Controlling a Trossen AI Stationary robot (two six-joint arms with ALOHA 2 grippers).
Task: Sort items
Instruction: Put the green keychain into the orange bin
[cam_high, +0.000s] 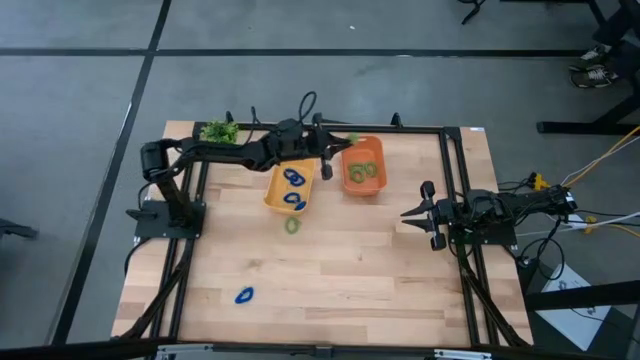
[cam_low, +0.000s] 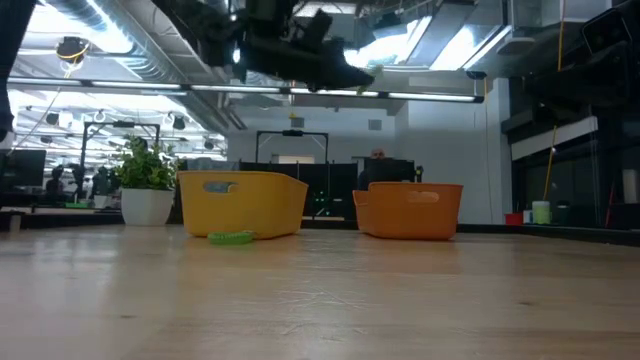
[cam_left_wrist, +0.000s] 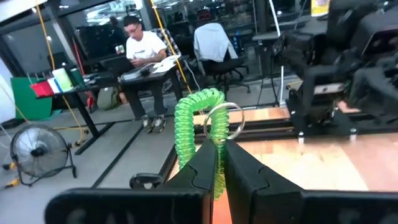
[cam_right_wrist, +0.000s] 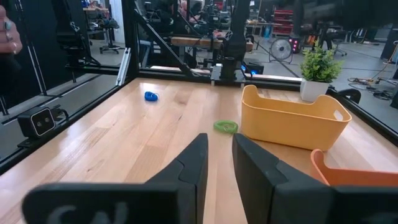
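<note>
My left gripper (cam_high: 343, 146) reaches across the table's far side, above the far rim of the orange bin (cam_high: 377, 186), and is shut on a green coiled ring (cam_left_wrist: 194, 115) that has a thin metal ring (cam_left_wrist: 225, 120) on it. The orange bin holds green rings (cam_high: 364, 170). The yellow bin (cam_high: 273, 196) beside it holds blue rings (cam_high: 294, 180). One green ring (cam_high: 292, 224) lies flat on the table in front of the yellow bin. A blue ring (cam_high: 244, 295) lies near the front left. My right gripper (cam_high: 413, 212) waits at the right edge, open, with nothing between its fingers. My left gripper pinches one side of the green coiled ring (cam_left_wrist: 217, 167) between its two fingers (cam_left_wrist: 202, 163). The rest of the loop and the metal ring stick out past the fingertips. The fingers point about level, out from the table's left. The ring is lifted clear, above the bins.
A potted leafy plant (cam_high: 218, 130) stands at the far left corner. A black frame rail (cam_high: 455, 170) borders the table. Bare wood lies between the bins and the front edge. A person (cam_left_wrist: 142, 53) sits at a desk in the room beyond.
</note>
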